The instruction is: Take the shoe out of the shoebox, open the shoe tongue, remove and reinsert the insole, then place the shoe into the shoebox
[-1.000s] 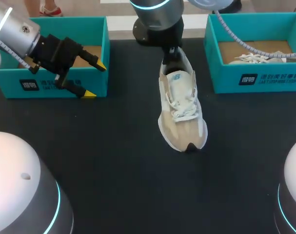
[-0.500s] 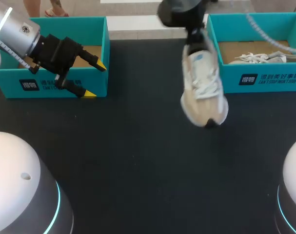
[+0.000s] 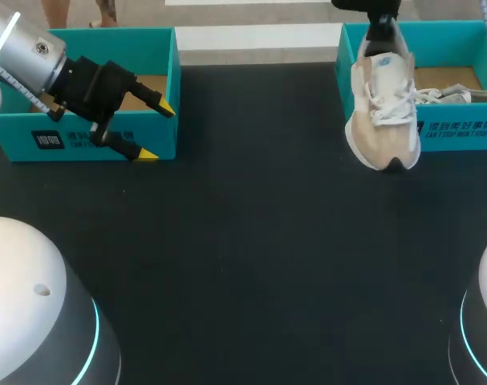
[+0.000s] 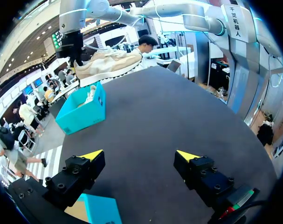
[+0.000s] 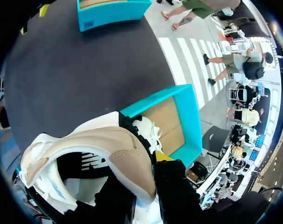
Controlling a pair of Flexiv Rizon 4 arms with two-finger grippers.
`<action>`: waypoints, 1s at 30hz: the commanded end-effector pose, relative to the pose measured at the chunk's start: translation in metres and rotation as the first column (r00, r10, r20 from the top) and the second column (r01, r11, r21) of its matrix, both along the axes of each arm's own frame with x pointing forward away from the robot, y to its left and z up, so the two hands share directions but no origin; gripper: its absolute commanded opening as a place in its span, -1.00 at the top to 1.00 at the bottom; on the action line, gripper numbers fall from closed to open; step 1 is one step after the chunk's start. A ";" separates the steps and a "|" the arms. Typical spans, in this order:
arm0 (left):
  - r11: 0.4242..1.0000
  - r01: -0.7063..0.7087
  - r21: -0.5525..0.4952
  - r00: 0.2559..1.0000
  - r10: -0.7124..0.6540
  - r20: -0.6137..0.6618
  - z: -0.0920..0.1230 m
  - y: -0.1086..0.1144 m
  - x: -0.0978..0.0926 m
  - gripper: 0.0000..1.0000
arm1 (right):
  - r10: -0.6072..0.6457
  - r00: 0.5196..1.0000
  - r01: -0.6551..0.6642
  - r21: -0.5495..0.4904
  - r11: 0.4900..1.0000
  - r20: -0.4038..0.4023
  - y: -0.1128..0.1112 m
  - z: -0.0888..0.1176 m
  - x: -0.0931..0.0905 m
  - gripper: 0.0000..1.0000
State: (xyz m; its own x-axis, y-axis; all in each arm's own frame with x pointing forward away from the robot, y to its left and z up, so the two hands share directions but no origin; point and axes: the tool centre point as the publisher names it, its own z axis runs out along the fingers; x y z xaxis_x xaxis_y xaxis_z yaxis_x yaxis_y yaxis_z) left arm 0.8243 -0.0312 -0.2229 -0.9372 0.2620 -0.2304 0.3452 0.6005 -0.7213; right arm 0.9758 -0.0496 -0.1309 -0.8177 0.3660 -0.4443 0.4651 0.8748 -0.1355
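A beige-and-white shoe [image 3: 381, 112] hangs toe-down in the air by the front wall of the right teal shoebox [image 3: 460, 132]. My right gripper [image 5: 153, 163] is shut on its heel collar, one finger inside the shoe [image 5: 99, 149]. A second shoe [image 3: 444, 95] lies inside that box. My left gripper [image 3: 156, 131] stands open and empty at the front corner of the left teal shoebox [image 3: 83, 140]. The left wrist view shows its open fingers [image 4: 92, 155] over the black table, with the carried shoe [image 4: 108, 63] far ahead above the right box [image 4: 83, 112].
The black table [image 3: 251, 241] spreads wide between the two boxes. The left box [image 5: 111, 9] shows a bare cardboard floor. My robot's two white domes rise at the near corners.
My right arm has carried the shoe from the table's middle up and to the right, to the front wall of the right shoebox. The left arm has kept still.
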 end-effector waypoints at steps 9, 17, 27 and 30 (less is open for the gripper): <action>1.000 0.001 0.003 1.000 -0.001 0.000 0.000 0.000 0.000 -1.00 | 0.009 1.000 -0.009 0.012 1.000 0.007 -0.003 0.001 -0.003 1.00; 1.000 0.001 0.003 1.000 -0.001 0.000 0.000 0.000 0.000 -1.00 | -0.010 1.000 0.010 0.022 1.000 -0.019 -0.043 -0.009 0.036 1.00; 1.000 0.001 0.003 1.000 -0.001 0.000 0.000 0.000 0.000 -1.00 | 0.036 0.993 -0.037 -0.009 0.999 -0.109 -0.131 -0.009 0.105 1.00; 1.000 0.001 0.003 1.000 -0.001 0.000 0.000 0.000 0.000 -1.00 | 0.041 0.993 -0.042 -0.006 0.999 -0.112 -0.157 -0.008 0.126 1.00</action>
